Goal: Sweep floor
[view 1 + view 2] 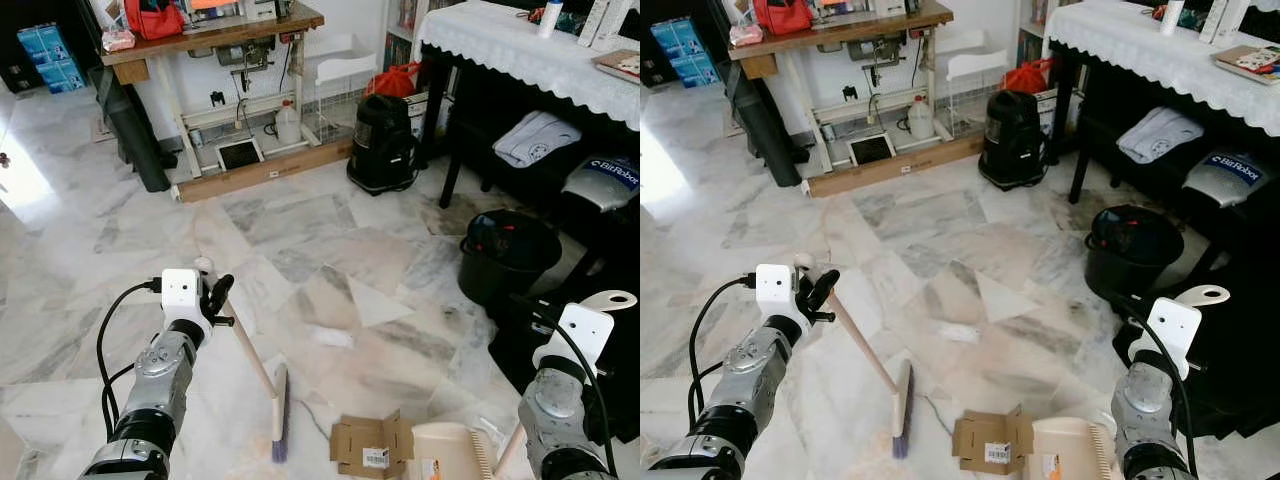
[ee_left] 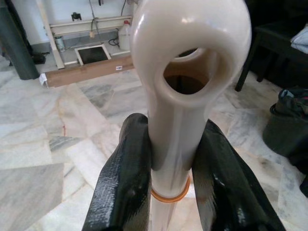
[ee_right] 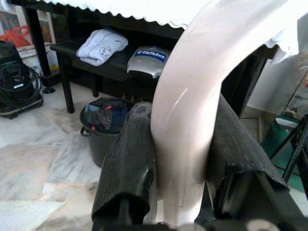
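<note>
Left wrist view shows left gripper (image 2: 168,183) clamping broom handle (image 2: 185,96).

This is a lived-in home, a main room by the look of it, with a polished marble tile floor (image 1: 300,230) running wall to wall. Against the far wall stands a wooden worktable (image 1: 215,35) that seems to carry a sewing machine underneath, though that part is hard to read. A black canister vacuum cleaner (image 1: 382,145) sits beside it. To the right, a white lace tablecloth (image 1: 520,50) drapes a dark table, folded clothing (image 1: 535,138) rests on a bench below, and a black bucket (image 1: 508,258) stands on the floor nearby.
</note>
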### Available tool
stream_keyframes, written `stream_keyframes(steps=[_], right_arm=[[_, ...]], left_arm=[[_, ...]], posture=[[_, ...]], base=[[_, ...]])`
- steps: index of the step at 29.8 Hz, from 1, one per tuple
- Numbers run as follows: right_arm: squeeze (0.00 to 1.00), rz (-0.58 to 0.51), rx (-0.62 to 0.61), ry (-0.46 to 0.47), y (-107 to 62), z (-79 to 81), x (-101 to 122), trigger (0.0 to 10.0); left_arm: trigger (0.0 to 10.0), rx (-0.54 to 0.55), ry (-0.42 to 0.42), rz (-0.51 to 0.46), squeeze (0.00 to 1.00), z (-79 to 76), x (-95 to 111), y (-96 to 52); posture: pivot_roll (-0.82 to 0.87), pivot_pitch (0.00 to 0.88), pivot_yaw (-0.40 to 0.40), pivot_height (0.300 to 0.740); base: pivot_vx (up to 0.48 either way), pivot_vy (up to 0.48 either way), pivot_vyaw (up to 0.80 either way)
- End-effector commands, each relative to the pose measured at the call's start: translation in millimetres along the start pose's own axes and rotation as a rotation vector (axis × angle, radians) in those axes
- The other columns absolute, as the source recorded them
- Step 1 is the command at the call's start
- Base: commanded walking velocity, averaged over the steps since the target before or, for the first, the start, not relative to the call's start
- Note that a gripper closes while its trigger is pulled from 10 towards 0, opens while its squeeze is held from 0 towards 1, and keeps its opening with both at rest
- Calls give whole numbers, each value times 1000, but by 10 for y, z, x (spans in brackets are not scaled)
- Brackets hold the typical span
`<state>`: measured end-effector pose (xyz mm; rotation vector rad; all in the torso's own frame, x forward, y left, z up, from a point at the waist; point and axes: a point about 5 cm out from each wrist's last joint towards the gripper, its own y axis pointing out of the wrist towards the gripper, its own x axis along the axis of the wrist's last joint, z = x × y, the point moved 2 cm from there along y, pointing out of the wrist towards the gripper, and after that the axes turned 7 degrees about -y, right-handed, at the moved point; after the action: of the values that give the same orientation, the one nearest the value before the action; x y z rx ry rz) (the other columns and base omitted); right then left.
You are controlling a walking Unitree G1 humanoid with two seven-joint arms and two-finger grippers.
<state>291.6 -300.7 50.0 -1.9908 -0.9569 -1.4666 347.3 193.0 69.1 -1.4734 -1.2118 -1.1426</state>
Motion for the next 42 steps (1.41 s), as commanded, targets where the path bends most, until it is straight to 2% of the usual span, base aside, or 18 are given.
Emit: stream_keyframes(steps=[1,19,42], right_arm=[[0,-32,-6,10,41,-1,86,10000],[0,-32,0,7,24,18,76,10000],[0,-21,9,0,28,28,64,10000]], left_arm=[[10000,-1,11,-19,0,22,51,7],[10000,-23,13,-14,0,-2,54,20],[10000,-27,6,-8,0,13,48,12]], posture=[[-48,0,95,740],[-53,0,100,740],[-41,0,94,740]], base=[[0,0,0],[329,0,0],[0,0,0]])
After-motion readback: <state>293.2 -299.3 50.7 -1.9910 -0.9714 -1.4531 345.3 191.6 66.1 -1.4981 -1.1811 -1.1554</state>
